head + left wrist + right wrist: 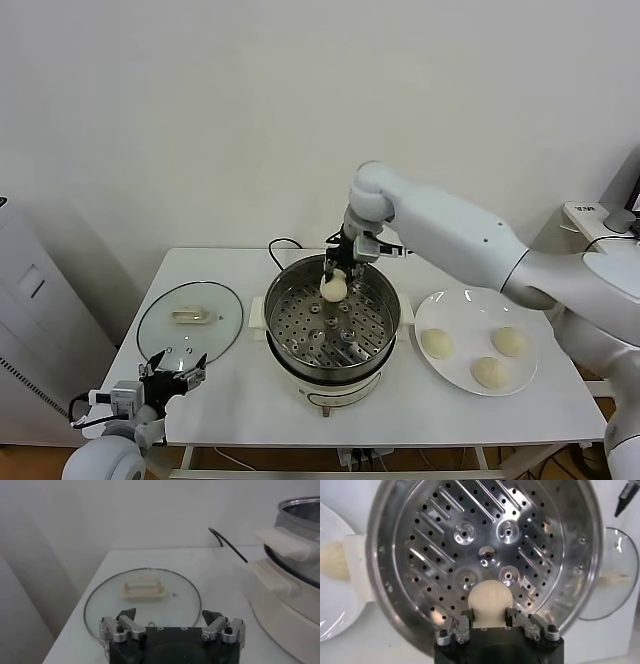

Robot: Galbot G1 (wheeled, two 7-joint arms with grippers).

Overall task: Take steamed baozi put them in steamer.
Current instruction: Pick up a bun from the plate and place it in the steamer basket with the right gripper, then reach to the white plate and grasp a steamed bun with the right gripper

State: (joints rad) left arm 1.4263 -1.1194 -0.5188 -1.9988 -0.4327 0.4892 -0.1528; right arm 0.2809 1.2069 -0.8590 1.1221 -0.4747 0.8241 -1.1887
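My right gripper (336, 279) hangs over the back part of the steamer (385, 345), shut on one cream-white baozi (333, 287). In the right wrist view that baozi (490, 600) sits squeezed between the two fingers (466, 617), above the perforated steel tray (485, 545). Three more baozi (437, 343) (509, 341) (490, 372) lie on the white plate (455, 304) right of the steamer. My left gripper (175, 375) rests open at the table's front left corner, nothing between its fingertips (126, 615).
The round glass lid (190, 320) lies flat on the table left of the steamer, just ahead of the left gripper. A black cord (280, 246) runs behind the steamer. A grey cabinet (25, 330) stands left of the table.
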